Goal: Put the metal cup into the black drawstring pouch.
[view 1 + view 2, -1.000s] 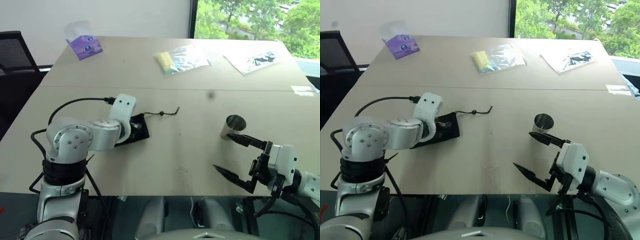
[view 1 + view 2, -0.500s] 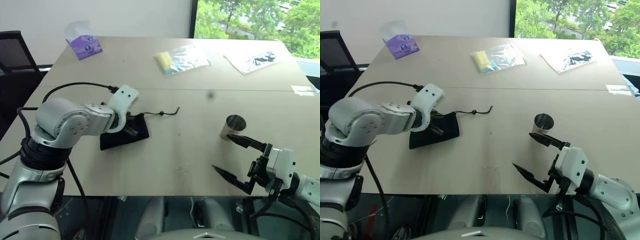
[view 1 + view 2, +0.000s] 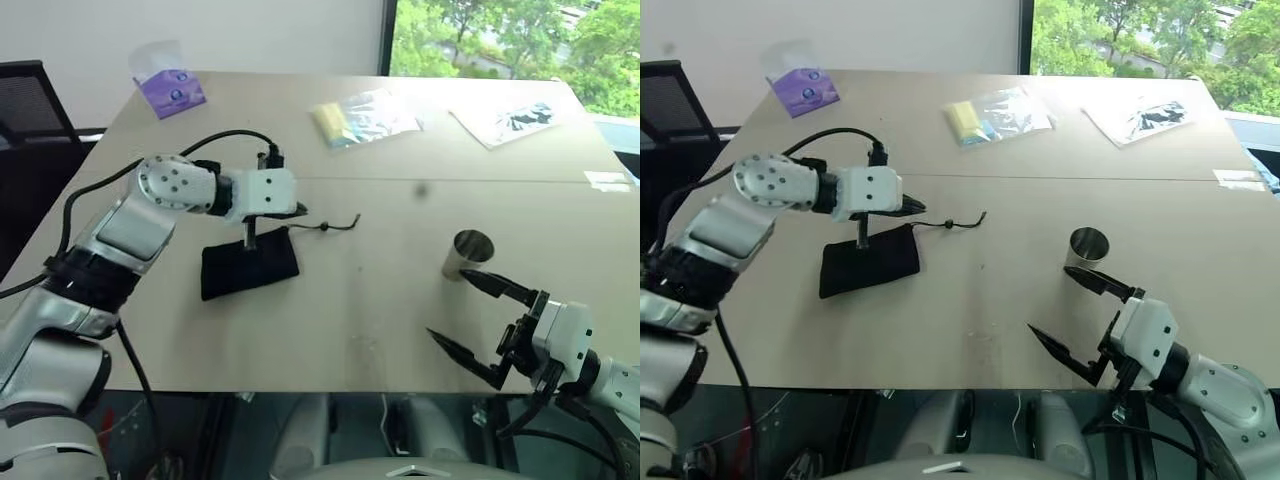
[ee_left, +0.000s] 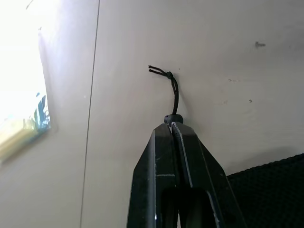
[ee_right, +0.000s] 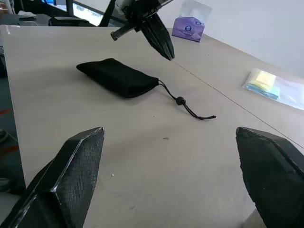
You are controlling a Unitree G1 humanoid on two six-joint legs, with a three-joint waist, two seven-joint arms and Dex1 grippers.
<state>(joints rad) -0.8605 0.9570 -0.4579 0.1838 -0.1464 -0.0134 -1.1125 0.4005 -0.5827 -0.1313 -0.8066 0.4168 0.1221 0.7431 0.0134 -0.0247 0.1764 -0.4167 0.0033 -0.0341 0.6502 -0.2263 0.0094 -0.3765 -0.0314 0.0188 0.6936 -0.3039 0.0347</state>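
Black drawstring pouch (image 3: 249,270) lies unopened below shut, empty left gripper (image 3: 301,209); right gripper (image 3: 478,326), jaws apart, must grasp metal cup (image 3: 466,255) just ahead.

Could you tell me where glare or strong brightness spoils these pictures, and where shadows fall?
Left wrist view: a blown-out white patch along one edge washes out the table there; the shut left tool stays clear. Left eye view: the window is bright, the clear plastic bags glint, and the metal cup shines. Right wrist view: the black drawstring pouch casts a soft shadow.
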